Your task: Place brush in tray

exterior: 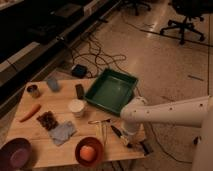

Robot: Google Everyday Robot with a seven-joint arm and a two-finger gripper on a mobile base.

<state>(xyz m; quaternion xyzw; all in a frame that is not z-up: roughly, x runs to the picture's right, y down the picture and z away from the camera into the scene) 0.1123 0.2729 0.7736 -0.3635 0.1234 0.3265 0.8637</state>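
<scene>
Camera view gives me the wooden table [52, 151] from above, with the white arm reaching in from the right edge of the frame. Its pincer [132, 142] hangs low over the table's lower right corner, just below the arm's rounded wrist. It is nearly together and still closing, but whether it is clamped on anything I cannot tell, since it is lost in the dark there.

The slim black stick-like brush [119, 132] lies flat on the table, just left of the pincer. Its long axis runs diagonally, from upper left down to lower right, and the lower right end runs in under the pincer. I cannot tell whether the two touch. I judge the grasp to be the step in hand, with the brush not yet lifted.

The large dark-green rectangular plastic tray [110, 92] sits at the table's upper right corner, above the brush in the frame and near it. The coming move, as I read it, is a short carry straight up the frame. The tray's floor looks bare.

At bottom centre, the round orange bowl [80, 150] holds one round pale-orange thing. The round purple bowl [15, 155] at lower left shows nothing inside. A pale T-shaped tool [102, 125] lies just left of the brush and could get nudged.
</scene>
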